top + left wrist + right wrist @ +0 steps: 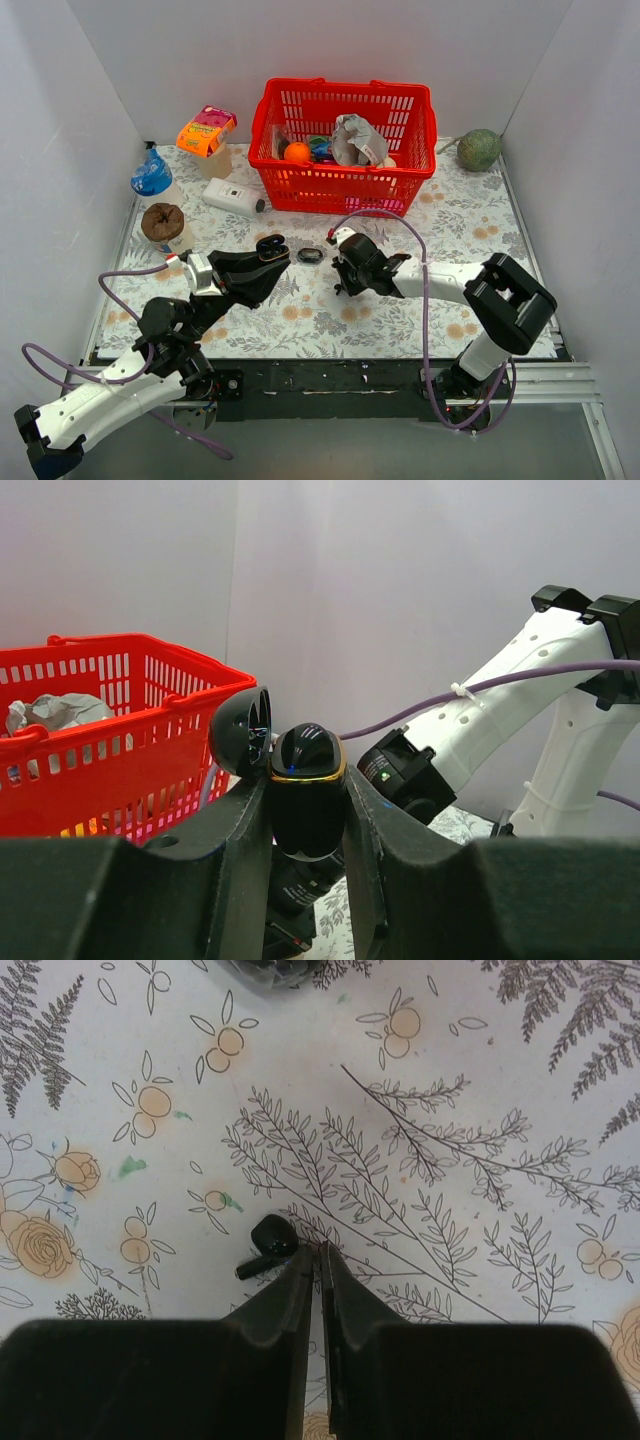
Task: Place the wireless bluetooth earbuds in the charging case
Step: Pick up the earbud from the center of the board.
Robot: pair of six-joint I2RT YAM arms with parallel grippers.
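On floral cloth (450, 1290) a glossy black earbud (268, 1242) sits by the nearly-closed right gripper (320, 1252); left gripper (306, 805) clamps the lid-open case (308, 765).

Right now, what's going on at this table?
Two robot arms are at work. The left gripper holds the open charging case up in the air. The right gripper, nearly closed and empty, points down at the flowered cloth, where one black earbud lies just beside its tip, not yet in the case.
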